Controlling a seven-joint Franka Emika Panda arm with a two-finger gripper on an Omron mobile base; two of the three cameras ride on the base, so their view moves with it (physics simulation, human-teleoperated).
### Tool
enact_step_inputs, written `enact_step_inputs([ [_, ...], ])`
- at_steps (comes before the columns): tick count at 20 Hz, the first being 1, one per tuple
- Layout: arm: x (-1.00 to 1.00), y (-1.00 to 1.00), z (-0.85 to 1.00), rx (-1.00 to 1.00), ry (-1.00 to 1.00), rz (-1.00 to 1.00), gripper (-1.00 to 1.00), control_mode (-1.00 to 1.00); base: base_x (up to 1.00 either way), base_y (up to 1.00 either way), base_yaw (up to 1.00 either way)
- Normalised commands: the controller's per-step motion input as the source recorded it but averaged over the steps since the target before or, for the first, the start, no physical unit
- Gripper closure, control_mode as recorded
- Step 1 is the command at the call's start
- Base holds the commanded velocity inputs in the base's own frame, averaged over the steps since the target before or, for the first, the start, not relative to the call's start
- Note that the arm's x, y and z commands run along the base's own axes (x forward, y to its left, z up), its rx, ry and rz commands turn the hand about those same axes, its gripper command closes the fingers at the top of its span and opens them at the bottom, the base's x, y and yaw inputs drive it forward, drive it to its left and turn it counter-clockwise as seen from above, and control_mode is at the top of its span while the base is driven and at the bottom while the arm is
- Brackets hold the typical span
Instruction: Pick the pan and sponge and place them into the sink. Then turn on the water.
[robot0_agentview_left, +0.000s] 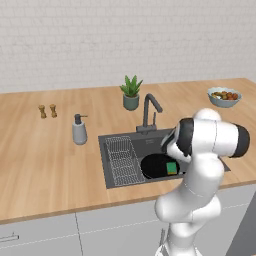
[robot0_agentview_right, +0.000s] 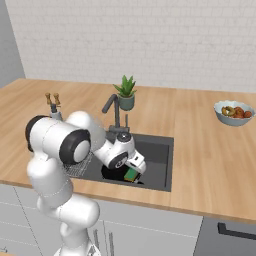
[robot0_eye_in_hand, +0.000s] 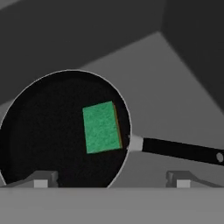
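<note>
— Where's the sponge (robot0_eye_in_hand: 101, 127)?
— Lying in the pan (robot0_eye_in_hand: 52, 131), on the sink (robot0_agentview_left: 111, 146) floor beside the wire rack (robot0_agentview_left: 123, 161).
— And the fingers (robot0_eye_in_hand: 41, 179)?
— Spread apart above the pan, gripping nothing.

No text, label, brand, number or sign can be read on anything in these pictures; the few small markings are too small to read

The wooden counter (robot0_agentview_left: 50, 160) is carrying a potted plant (robot0_agentview_left: 131, 93), a soap dispenser (robot0_agentview_left: 79, 130), two small shakers (robot0_agentview_left: 47, 111) and a bowl of food (robot0_agentview_left: 224, 96). The sink (robot0_agentview_left: 112, 141) is sitting recessed in it, holding the pan (robot0_agentview_left: 156, 166) and sponge (robot0_agentview_left: 172, 168).
</note>
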Motion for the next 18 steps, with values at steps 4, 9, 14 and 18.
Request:
enact_step_inputs([
  [4,0.00,-0.07,1.00,0.13,0.00,0.00,-1.00,-1.00,0.00,0.00,0.00],
  [9,0.00,-0.02,1.00,0.10,0.00,0.00,-1.00,-1.00,0.00,0.00,0.00],
  [14,0.00,-0.24,0.53,0.11,0.02,0.00,-1.00,-1.00,0.00,0.00,0.00],
  [18,0.00,-0.04,0.02,0.01,0.01,0.00,-1.00,-1.00,0.00,0.00,0.00],
])
